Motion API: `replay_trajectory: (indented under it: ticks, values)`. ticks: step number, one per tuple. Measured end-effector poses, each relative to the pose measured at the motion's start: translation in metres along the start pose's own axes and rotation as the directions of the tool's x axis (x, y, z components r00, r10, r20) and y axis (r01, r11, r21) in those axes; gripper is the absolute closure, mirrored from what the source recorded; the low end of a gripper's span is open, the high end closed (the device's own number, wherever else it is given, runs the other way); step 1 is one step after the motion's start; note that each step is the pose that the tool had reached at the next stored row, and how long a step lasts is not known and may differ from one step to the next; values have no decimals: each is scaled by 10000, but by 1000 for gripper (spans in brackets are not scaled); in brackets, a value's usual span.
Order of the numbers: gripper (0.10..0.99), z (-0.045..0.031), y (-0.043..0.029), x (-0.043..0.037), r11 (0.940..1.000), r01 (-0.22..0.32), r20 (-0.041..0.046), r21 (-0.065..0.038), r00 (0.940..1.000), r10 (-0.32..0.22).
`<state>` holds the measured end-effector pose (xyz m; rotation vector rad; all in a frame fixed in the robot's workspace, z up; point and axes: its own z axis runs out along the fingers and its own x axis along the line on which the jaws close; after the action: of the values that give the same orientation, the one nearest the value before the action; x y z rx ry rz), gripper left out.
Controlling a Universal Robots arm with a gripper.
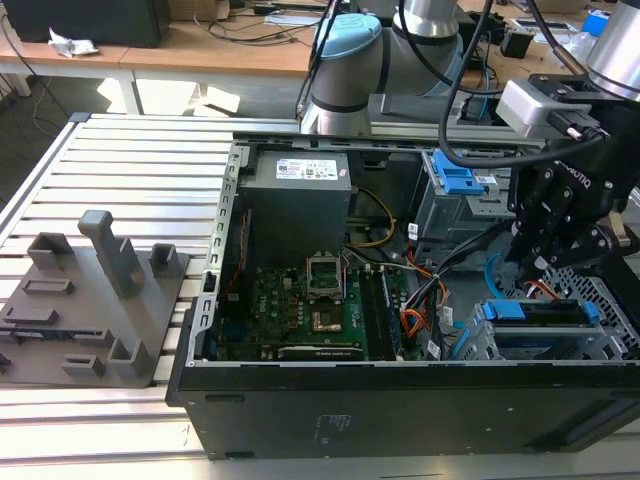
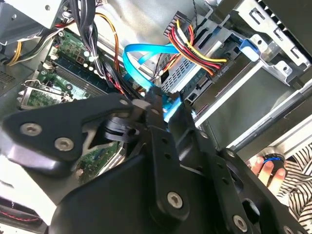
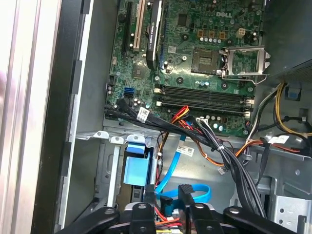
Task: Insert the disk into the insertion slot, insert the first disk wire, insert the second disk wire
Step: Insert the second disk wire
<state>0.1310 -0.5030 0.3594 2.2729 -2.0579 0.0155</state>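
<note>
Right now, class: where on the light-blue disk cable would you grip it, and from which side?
Probably at the light-blue disk cable's plug end beside the disk, where the gripper sits. Its loop looks limp. Come from above, through the case's open side.

Slatted metal table (image 1: 150, 150) with open computer case (image 1: 400, 400), grey fixture (image 1: 95, 300).

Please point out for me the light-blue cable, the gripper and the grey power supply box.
light-blue cable (image 2: 139, 51): second wrist view, on its flat loop.
gripper (image 2: 168, 108): second wrist view, between its fingertips at the cable.
power supply box (image 1: 298, 200): exterior view, on its grey side.
</note>
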Motion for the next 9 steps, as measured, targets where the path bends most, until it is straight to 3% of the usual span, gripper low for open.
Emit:
replay_trajectory:
  ticks: [2,9]
  values:
    - [922,1,0,0,10000,0,0,0,10000,0]
    - [925,7,0,0,10000,0,0,0,10000,0]
